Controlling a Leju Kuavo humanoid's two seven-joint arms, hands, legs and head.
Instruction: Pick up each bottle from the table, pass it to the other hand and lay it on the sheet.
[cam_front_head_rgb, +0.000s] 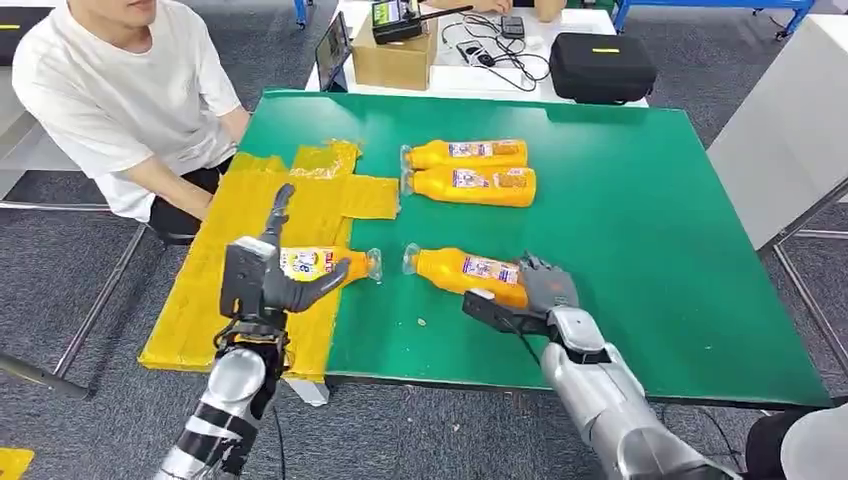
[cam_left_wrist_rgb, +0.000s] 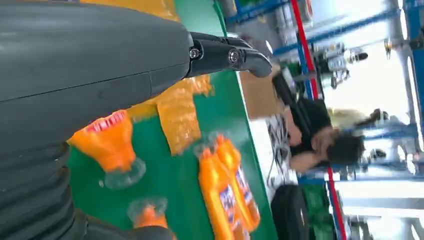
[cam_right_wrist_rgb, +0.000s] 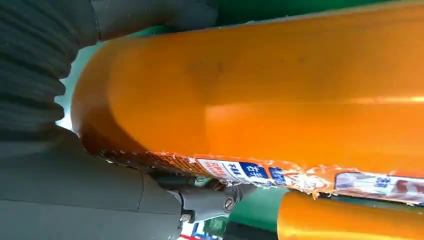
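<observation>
Several orange bottles lie on the green table (cam_front_head_rgb: 650, 250). One bottle (cam_front_head_rgb: 318, 263) rests on the yellow sheet (cam_front_head_rgb: 225, 300), cap pointing right. My left hand (cam_front_head_rgb: 262, 275) hovers over its base with fingers spread, holding nothing; the left wrist view shows this bottle (cam_left_wrist_rgb: 107, 140) just beyond the left hand (cam_left_wrist_rgb: 90, 65). A second bottle (cam_front_head_rgb: 462, 270) lies on the bare table near the front. My right hand (cam_front_head_rgb: 530, 290) wraps its base, and in the right wrist view the bottle (cam_right_wrist_rgb: 280, 90) lies against the right hand (cam_right_wrist_rgb: 60, 190). Two more bottles (cam_front_head_rgb: 470, 155) (cam_front_head_rgb: 475, 186) lie side by side further back.
A person in a white shirt (cam_front_head_rgb: 120, 90) sits at the table's far left corner, close to the sheet. Behind the green table a white table carries a cardboard box (cam_front_head_rgb: 395, 55), cables and a black case (cam_front_head_rgb: 600, 65). The table's front edge runs just under both hands.
</observation>
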